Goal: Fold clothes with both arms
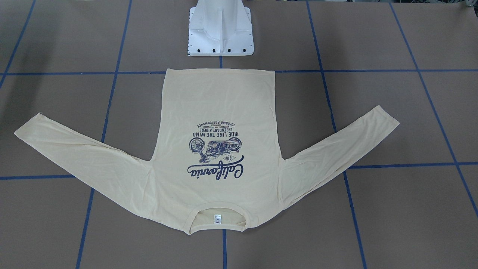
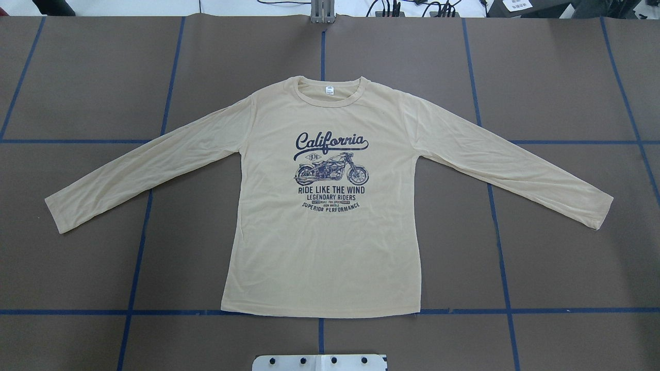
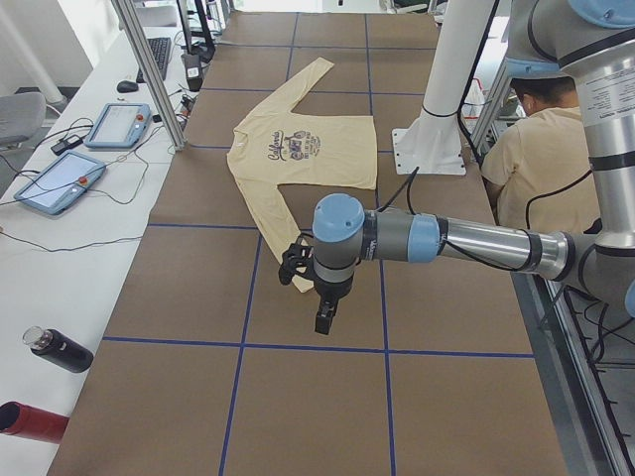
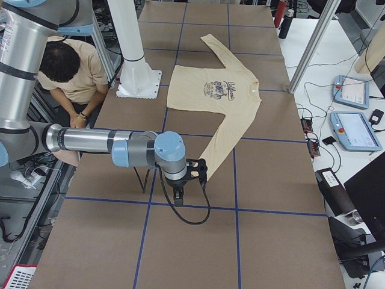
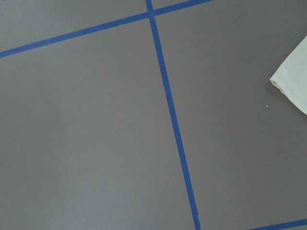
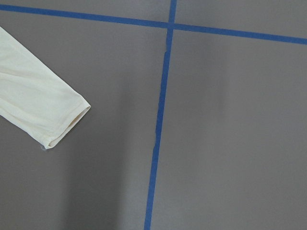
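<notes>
The pale cream-yellow long-sleeved T-shirt [image 2: 325,247] lies flat, print side up, with both sleeves spread and the collar at the far side from the robot base. The shirt [image 1: 216,104] shows whole in the front-facing view too. No arm enters either of those two views. My left gripper [image 3: 325,317] hangs over bare table just past one sleeve cuff [image 5: 292,81]. My right gripper [image 4: 178,195] hangs just beyond the other sleeve cuff [image 6: 43,110]. Both show only in the side views, so I cannot tell whether they are open or shut.
The white pedestal base [image 1: 220,33] stands right behind the shirt's hem. Blue tape lines [image 2: 139,257] grid the brown table. A person [image 4: 69,72] sits beside the pedestal. Tablets [image 3: 60,183] and bottles [image 3: 60,352] lie along the table's far side.
</notes>
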Robot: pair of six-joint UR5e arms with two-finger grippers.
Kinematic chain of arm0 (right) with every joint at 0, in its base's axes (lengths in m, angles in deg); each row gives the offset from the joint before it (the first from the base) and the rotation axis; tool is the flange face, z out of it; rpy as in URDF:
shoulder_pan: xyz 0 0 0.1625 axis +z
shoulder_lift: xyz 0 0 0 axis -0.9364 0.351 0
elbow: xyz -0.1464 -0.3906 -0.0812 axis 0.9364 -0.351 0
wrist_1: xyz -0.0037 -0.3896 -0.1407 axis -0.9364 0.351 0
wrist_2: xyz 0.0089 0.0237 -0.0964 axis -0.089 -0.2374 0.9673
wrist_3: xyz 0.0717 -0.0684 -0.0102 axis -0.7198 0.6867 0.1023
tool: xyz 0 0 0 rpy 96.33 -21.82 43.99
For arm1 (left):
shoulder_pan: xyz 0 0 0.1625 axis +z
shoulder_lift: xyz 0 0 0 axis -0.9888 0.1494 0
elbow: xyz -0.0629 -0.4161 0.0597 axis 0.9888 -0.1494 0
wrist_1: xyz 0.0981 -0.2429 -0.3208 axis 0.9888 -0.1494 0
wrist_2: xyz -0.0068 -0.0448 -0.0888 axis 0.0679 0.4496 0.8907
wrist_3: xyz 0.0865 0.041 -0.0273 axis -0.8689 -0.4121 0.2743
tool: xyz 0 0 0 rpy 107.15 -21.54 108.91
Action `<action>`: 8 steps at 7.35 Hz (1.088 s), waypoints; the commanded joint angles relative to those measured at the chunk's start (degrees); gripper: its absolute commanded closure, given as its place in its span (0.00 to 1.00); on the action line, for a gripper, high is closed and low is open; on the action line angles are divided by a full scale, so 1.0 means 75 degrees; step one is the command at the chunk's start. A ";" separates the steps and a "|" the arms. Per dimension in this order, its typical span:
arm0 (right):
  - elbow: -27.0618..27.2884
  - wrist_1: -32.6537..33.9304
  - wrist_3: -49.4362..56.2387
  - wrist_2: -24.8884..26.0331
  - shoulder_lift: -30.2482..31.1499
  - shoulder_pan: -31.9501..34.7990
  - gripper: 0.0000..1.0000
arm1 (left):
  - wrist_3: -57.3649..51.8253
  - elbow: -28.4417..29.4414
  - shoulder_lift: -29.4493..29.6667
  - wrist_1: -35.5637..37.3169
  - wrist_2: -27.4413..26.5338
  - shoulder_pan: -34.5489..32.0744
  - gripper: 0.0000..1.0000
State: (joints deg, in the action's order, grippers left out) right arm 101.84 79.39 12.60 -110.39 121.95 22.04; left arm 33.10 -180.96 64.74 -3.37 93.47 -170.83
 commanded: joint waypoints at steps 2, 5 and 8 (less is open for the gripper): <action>0.0334 -0.1216 -0.0085 0.0066 -0.0213 0.0012 0.00 | 0.0114 -0.0181 0.1243 -0.1229 -0.0089 -0.0089 0.00; 0.0099 -0.1528 -0.0237 -0.0085 -0.0542 0.0152 0.00 | 0.0712 0.0170 0.1634 -0.2230 -0.0008 -0.0160 0.00; 0.0051 -0.1644 -0.1388 -0.0050 -0.0800 -0.0452 0.00 | 0.0725 0.0391 0.1483 -0.3144 0.0004 -0.0125 0.00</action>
State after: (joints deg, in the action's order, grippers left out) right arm 102.39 67.60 7.92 -110.82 116.45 21.79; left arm 38.47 -179.27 76.13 -24.90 93.35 -171.92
